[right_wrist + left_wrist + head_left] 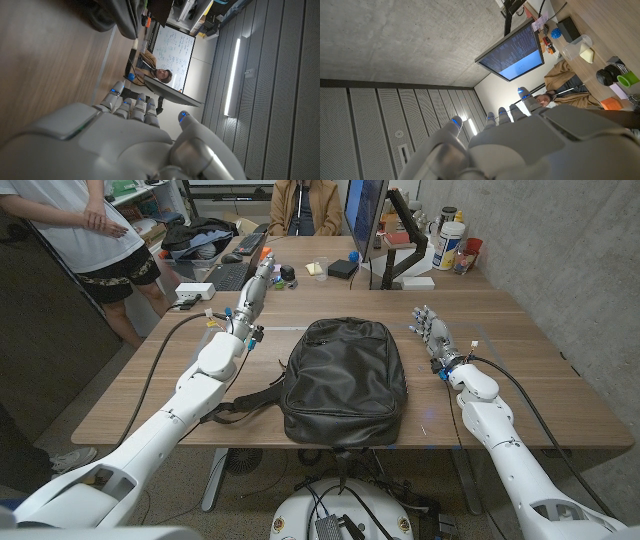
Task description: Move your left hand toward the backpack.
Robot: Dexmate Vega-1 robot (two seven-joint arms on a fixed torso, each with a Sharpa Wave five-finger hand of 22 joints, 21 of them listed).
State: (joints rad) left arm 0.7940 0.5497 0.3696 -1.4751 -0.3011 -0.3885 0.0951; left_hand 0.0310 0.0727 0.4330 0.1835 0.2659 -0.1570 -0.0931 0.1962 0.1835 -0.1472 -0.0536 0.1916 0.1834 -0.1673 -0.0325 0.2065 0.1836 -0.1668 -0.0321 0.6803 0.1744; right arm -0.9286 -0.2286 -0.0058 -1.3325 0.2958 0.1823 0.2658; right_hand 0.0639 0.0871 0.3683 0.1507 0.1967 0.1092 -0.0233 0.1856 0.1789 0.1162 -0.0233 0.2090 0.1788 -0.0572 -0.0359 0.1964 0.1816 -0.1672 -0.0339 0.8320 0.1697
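Head view has the long wooden table (540, 380) taking up most of the shot, with the black soft fabric backpack (344, 380) lying flat in the middle of it, between the two hands and nearer the robot's edge. It sits off to the right of the left hand (262, 277) and closer to the robot than it; the two are apart, not touching. That left hand is raised off the table, fingers stretched out straight and close together, nothing in them; the left wrist view (520, 125) shows the same, fingers pointing toward the tilted dark computer monitor (512, 52). The right hand (430, 330) is just right of the backpack, fingers loosely apart and holding nothing. A black keyboard (228, 276) lies just left of the left hand.
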